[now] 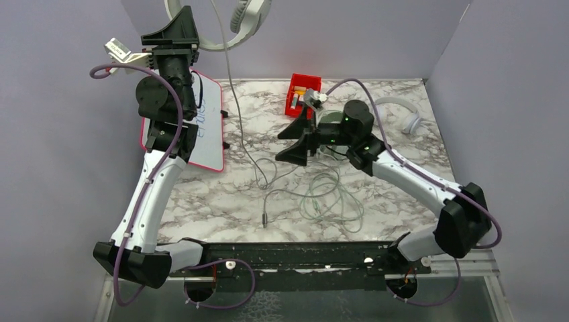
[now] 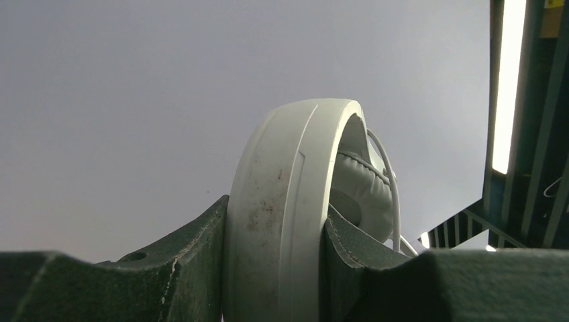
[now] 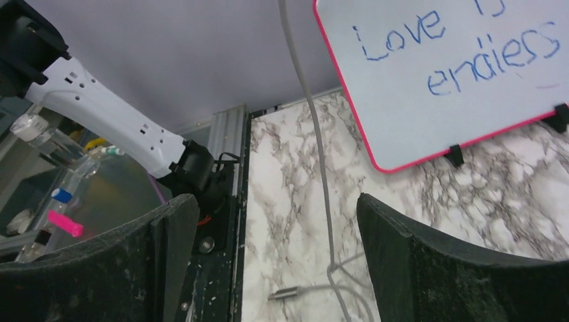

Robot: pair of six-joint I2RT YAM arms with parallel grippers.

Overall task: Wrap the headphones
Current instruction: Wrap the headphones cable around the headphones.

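Left end effector (image 2: 276,209), raised high, clamps the grey-white headset (image 2: 282,168); right end effector (image 3: 276,202) hovers spread apart.

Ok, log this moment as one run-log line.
left gripper: shut on grey-white headset, held high | right gripper: open, empty | cable: hanging to table, unwrapped

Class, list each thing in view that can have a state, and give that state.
left pincer, shut on the grey-white headset
grey-white headset, held up off the table
grey cable, hanging down, unwrapped
green cable, loose tangle on the table
white headset, lying on the table, free
right pincer, open, empty
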